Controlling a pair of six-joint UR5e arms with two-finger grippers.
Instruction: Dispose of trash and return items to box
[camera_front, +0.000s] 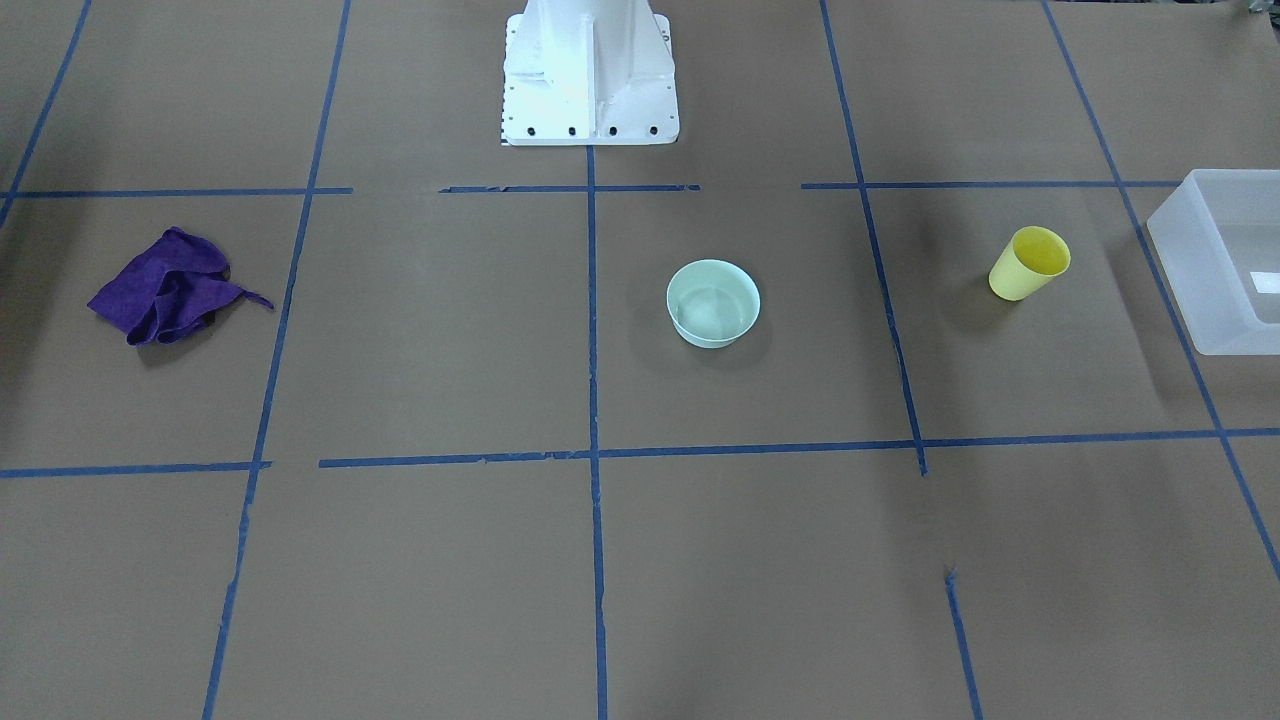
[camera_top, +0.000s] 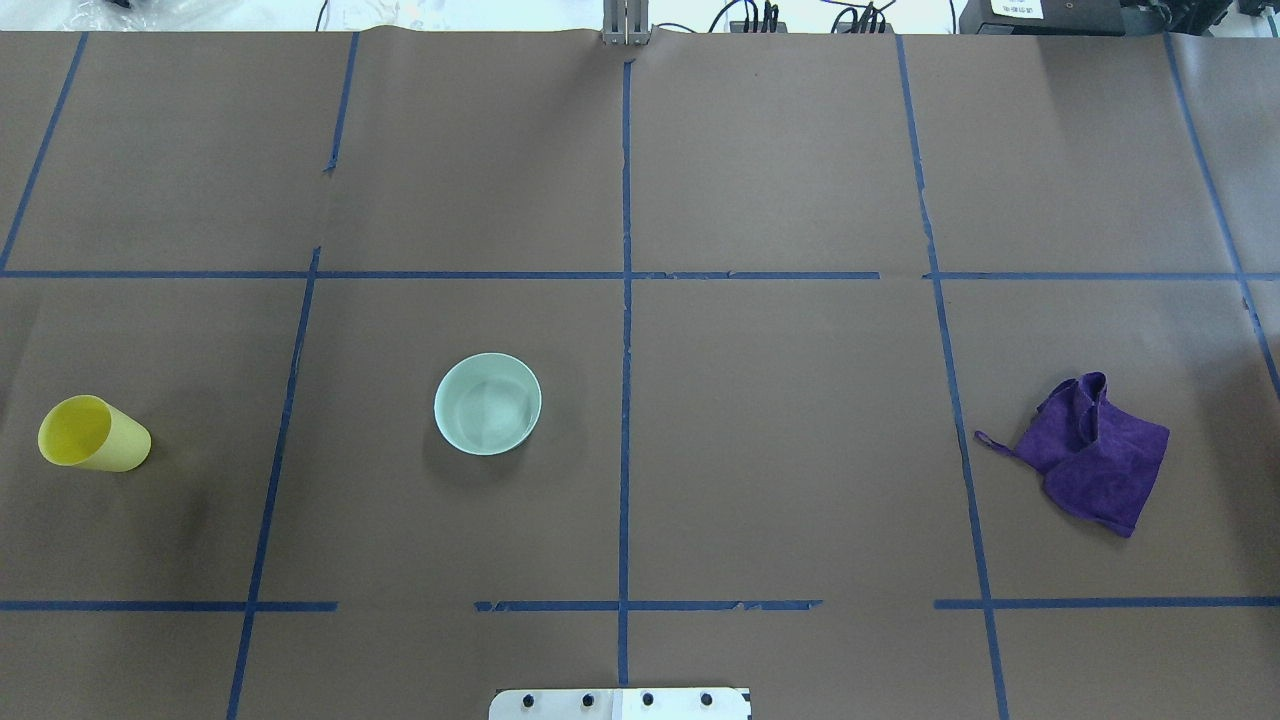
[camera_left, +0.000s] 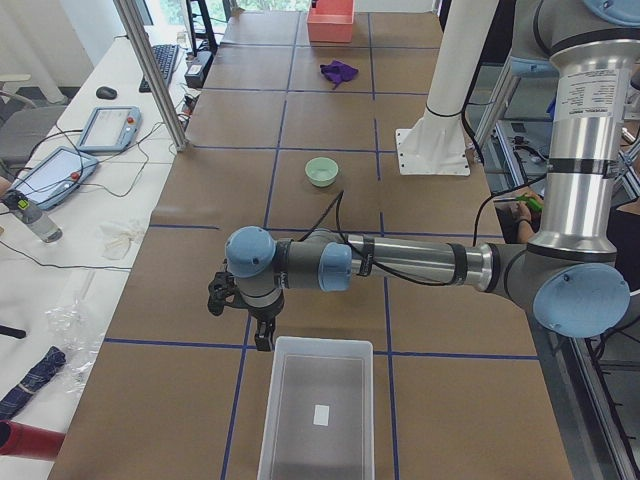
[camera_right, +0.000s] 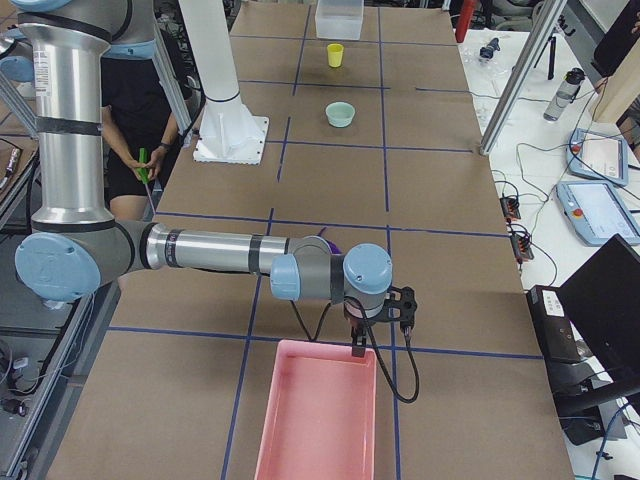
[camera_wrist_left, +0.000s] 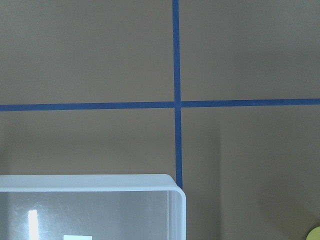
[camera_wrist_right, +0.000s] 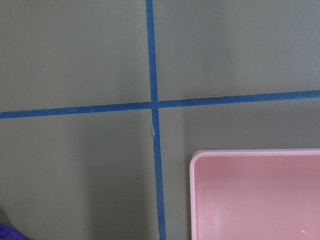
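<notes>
The yellow cup (camera_front: 1030, 262) stands upright on the brown table, close to the translucent box (camera_front: 1220, 265). The mint-green bowl (camera_front: 713, 302) sits upright and empty near the table's middle. In the overhead view the cup (camera_top: 93, 433) is at the far left and the bowl (camera_top: 488, 403) is left of centre. My left gripper (camera_left: 262, 342) hangs over the near rim of the box (camera_left: 318, 410); I cannot tell if it is open. My right gripper (camera_right: 358, 345) hangs over the rim of a pink bin (camera_right: 318, 415); I cannot tell if it is open.
A crumpled purple cloth (camera_top: 1095, 455) lies on the robot's right side of the table. The white robot base (camera_front: 590, 75) stands at the table's middle edge. Blue tape lines grid the table. The left wrist view shows the box corner (camera_wrist_left: 175, 200), the right wrist view the pink bin corner (camera_wrist_right: 257, 192).
</notes>
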